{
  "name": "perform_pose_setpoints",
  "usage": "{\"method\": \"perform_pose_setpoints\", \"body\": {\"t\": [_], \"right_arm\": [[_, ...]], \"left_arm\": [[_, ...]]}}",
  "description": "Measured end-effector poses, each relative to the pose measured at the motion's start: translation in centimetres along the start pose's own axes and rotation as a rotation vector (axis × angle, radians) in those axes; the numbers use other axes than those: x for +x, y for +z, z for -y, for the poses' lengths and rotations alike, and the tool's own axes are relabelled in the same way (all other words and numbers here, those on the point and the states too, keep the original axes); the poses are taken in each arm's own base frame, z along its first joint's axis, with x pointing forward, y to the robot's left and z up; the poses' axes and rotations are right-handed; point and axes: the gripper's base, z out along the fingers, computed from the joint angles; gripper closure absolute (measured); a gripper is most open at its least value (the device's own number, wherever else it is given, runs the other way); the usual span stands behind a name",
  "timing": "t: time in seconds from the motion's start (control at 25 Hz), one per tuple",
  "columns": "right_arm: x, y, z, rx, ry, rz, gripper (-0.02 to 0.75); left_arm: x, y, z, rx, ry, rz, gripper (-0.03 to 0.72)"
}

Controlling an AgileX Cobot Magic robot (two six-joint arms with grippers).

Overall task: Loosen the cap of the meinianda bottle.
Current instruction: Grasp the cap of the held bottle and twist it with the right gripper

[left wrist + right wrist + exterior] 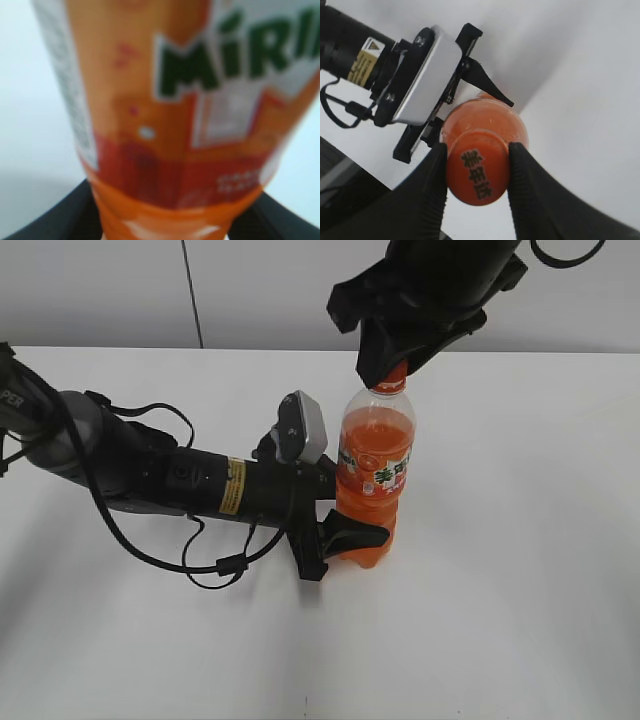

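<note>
Standing upright mid-table, the meinianda bottle [374, 480] has its orange cap [477, 174] pinched between the right gripper [477, 187] fingers from above, while the left gripper [352, 537] clamps its lower body from the left, on a plain white table [520, 570] backed by a pale wall [260, 290].

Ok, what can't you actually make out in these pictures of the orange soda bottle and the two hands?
- Small round orange plastic cap: in the exterior view the right hand covers it partly.
- Tall clear plastic bottle of orange drink: in the left wrist view it is blurred, its label cut off by the right edge.
- Left hand: the left wrist view shows only dark finger edges at the bottom.
- Whether the cap has turned: not visible.
</note>
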Motion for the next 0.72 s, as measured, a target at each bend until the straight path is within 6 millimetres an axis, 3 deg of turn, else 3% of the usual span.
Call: {"method": "perform_pose_setpoints", "body": {"t": [0.48,0.72], "right_arm": [[0.20,-0.11,0.04,-0.008,-0.971,-0.026,0.461],[-0.02,-0.13,0.19,0.019,-1.081,-0.014,0.461]], "left_arm": [[-0.07,-0.04,0.05,0.006,0.019,-0.003,0.280],[-0.08,-0.05,0.01,0.002,0.014,-0.003,0.280]]}}
